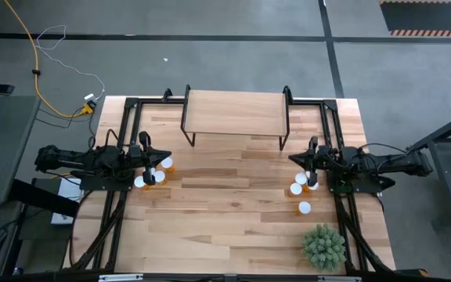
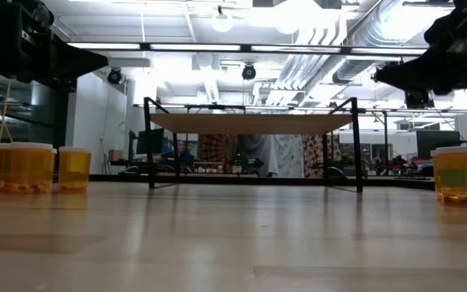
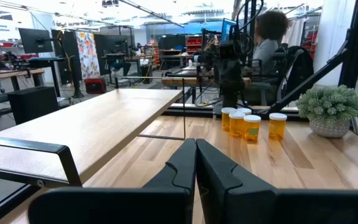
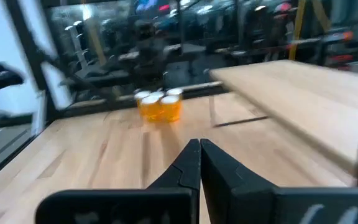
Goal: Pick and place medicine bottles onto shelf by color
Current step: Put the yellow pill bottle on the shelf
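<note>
Several orange medicine bottles with white caps stand upright in two clusters: one near the table's left edge (image 1: 153,176) (image 2: 23,167) (image 4: 160,106), and one near the right edge (image 1: 304,188) (image 3: 250,124) (image 2: 463,173). The light-wood shelf (image 1: 236,113) (image 2: 254,123) (image 3: 86,127) stands on black legs at the far edge, with nothing on its top. My left gripper (image 1: 165,157) (image 3: 196,152) hovers shut just above the left cluster. My right gripper (image 1: 294,159) (image 4: 200,152) hovers shut above the right cluster. Both point toward the table's middle.
A green spiky plant in a pot (image 1: 323,245) (image 3: 331,109) sits at the near right corner. One bottle (image 1: 304,207) stands apart, between the right cluster and the plant. Bare wood lies between the two clusters. A seated person (image 3: 269,37) shows beyond the table.
</note>
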`<act>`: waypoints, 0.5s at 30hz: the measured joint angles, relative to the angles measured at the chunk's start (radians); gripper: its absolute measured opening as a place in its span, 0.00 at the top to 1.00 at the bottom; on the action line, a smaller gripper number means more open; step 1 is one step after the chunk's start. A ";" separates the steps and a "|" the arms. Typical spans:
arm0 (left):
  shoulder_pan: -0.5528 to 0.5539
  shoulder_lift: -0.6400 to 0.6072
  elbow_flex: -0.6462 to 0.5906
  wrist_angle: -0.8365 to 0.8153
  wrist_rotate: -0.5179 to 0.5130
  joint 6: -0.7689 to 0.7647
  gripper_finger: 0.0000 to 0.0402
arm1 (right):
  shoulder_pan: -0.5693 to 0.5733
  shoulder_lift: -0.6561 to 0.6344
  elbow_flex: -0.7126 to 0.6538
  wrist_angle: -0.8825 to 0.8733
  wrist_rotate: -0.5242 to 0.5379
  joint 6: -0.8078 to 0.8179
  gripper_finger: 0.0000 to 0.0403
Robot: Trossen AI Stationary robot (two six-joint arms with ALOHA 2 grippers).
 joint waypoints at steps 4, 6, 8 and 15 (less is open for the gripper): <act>0.000 0.000 0.000 0.000 0.000 0.000 1.00 | 0.000 0.015 0.000 0.288 0.046 0.077 1.00; 0.000 0.000 0.000 0.000 0.000 0.000 1.00 | 0.001 0.039 0.000 0.429 -0.011 0.102 1.00; 0.000 0.000 0.000 0.000 0.000 0.000 1.00 | 0.004 0.078 0.000 0.560 -0.109 0.099 1.00; 0.000 0.000 0.000 0.000 0.000 0.000 1.00 | 0.018 0.281 0.123 0.590 -0.253 -0.035 1.00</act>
